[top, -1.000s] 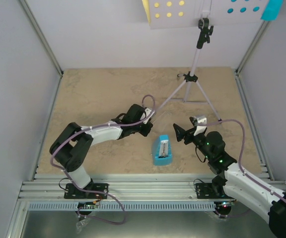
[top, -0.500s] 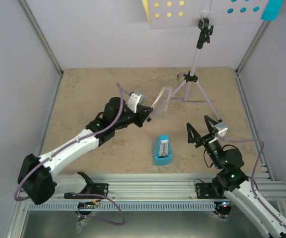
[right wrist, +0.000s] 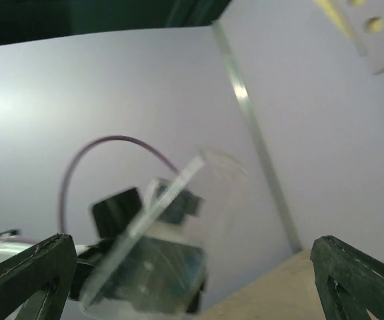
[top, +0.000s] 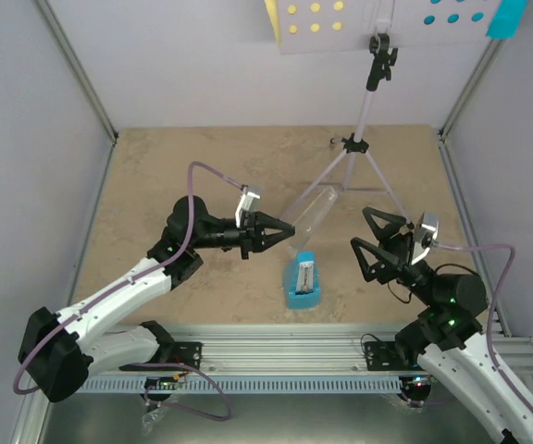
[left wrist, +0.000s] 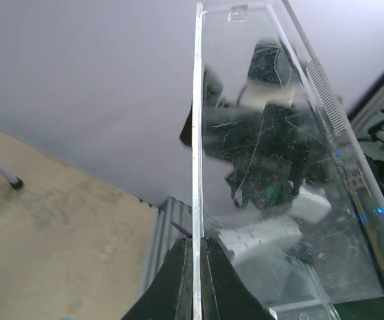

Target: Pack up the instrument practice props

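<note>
The blue metronome [top: 303,281] lies on the sandy floor between the arms. My left gripper [top: 268,232] is shut on the thin edge of a clear tapered plastic cover [top: 313,208], held in the air above the metronome. In the left wrist view its fingers [left wrist: 179,267] pinch that cover [left wrist: 265,167]. My right gripper [top: 374,246] stands wide open just right of the cover, empty. From the right wrist the cover [right wrist: 159,260] shows between the spread fingers [right wrist: 25,270]. The lilac music stand [top: 359,148] stands at the back, its holed desk [top: 387,28] carrying a yellow sheet [top: 273,18] and a cyan sheet [top: 507,17].
Grey walls close the cell on the left [top: 26,139], back and right. The tripod legs [top: 385,192] spread over the back right floor, one foot [left wrist: 13,181] showing in the left wrist view. A metal rail [top: 276,347] runs along the near edge.
My left arm has stretched out and swung the clear cover to point right, toward the right gripper. My right arm has drawn back to the right and risen, still open.
</note>
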